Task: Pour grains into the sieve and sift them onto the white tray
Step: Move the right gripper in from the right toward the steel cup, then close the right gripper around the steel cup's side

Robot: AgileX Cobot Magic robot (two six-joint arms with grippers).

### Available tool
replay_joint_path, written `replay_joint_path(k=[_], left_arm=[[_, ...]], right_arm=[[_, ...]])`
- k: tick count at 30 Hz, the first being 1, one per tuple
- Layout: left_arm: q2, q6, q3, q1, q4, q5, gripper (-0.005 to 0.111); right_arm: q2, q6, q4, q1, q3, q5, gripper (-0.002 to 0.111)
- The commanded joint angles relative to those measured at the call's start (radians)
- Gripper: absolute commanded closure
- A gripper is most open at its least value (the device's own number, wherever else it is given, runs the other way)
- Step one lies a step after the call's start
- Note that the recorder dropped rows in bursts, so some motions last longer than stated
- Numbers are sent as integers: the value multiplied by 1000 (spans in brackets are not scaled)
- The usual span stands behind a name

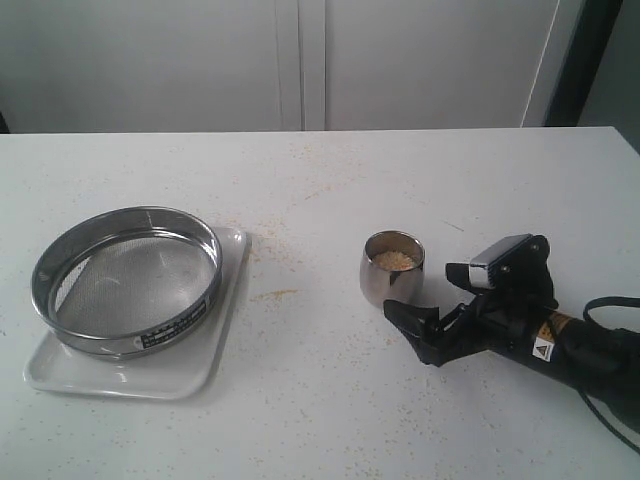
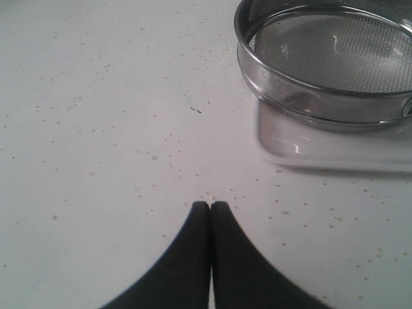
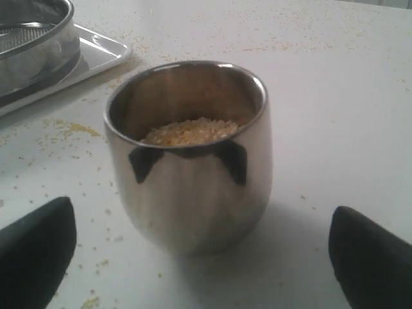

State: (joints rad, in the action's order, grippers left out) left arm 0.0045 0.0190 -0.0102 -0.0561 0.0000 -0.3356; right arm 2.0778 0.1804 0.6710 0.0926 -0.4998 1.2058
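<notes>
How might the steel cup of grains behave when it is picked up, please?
The steel cup looks polished and rounded, so it may slip in a grip. Its narrow base suggests it could tip if nudged, probably spilling the loose grains.

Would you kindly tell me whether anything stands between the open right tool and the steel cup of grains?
Nothing visible does. The right tool stands open just beside the steel cup, and only lightly speckled table shows between them.

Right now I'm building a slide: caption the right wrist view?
Open right gripper faces a shiny rounded steel cup holding yellow-beige grains.
</notes>
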Motion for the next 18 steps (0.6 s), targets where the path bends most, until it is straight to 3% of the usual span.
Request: replay_joint_path(k=[1, 18], left_arm=[[-5, 2, 10, -2, -6, -13, 107], [-5, 2, 10, -2, -6, -13, 107]], right_arm=[[35, 3, 11, -3, -46, 15, 3], [120, 4, 72, 38, -189, 15, 3]])
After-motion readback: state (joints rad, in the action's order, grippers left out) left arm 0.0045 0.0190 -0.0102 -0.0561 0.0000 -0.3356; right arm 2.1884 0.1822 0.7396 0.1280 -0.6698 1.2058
